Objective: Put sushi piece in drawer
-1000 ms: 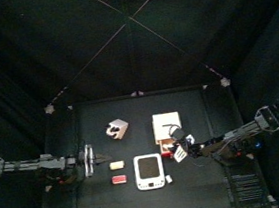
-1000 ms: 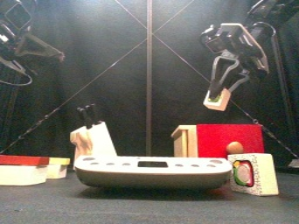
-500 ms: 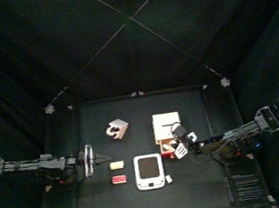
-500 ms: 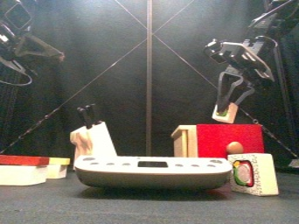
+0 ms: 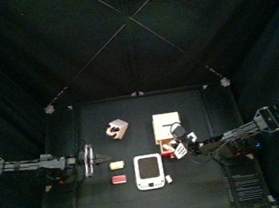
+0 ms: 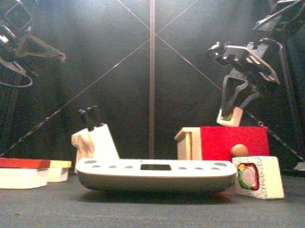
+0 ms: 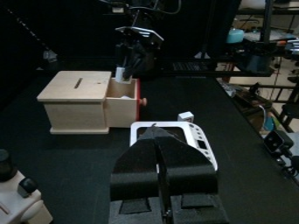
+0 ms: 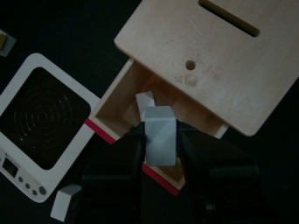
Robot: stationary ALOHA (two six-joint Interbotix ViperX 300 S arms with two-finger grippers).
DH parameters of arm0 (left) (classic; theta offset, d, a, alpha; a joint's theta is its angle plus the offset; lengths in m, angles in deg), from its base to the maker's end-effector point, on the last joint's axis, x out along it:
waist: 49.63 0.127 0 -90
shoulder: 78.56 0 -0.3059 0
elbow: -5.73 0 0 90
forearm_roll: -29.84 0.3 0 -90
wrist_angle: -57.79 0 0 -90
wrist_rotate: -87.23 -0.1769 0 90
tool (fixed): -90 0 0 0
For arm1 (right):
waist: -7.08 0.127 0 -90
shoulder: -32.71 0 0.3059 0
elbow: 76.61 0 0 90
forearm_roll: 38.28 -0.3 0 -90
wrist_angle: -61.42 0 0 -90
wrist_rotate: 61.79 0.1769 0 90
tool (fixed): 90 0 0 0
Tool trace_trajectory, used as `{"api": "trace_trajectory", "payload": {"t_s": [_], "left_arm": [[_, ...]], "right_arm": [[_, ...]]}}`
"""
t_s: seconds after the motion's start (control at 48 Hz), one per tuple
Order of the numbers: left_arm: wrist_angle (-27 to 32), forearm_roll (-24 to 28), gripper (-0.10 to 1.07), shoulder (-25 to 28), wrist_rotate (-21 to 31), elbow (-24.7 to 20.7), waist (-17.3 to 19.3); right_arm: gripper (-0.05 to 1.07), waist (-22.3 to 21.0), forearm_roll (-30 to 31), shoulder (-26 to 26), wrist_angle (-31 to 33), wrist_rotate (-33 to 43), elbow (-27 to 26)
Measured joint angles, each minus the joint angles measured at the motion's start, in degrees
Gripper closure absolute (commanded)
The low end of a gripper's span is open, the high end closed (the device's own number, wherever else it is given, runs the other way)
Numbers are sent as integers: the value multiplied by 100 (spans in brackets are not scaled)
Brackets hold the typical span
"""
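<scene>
Black tabletop point(image 6: 48, 209) is fronted by a white induction hob. Behind it, the drawer point(image 6: 226, 142) is seen pulled open, red front outward. Above it, the sushi piece point(image 8: 159, 138) is clamped in the right gripper point(image 6: 230, 114). The left gripper point(image 7: 163, 166), jaws together, is parked aside.

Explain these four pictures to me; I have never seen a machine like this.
Two black robot arms work at a small black table inside curtains. One picture looks straight down, one looks level across the table, and one comes from each arm's wrist. On the table stand a pale drawer box with its red drawer pulled open, a flat white induction hob, a knife block and small toy foods. The right gripper holds a pale sushi piece just above the open drawer. The left gripper rests shut at the table's left, away from everything.
</scene>
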Motion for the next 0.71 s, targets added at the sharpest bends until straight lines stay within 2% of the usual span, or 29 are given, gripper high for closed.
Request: {"api": "trace_trajectory", "payload": {"t_s": [0.104, 0.417, 0.708], "left_arm": [[0, 0, 101, 0, 9, 0, 9], [0, 0, 101, 0, 9, 0, 9], [0, -44, 101, 0, 9, -9, 9]], "right_arm": [[46, 0, 9, 0, 0, 9, 0], [21, 0, 0, 53, 0, 0, 0], [19, 18, -9, 132, -18, 0, 0]]}}
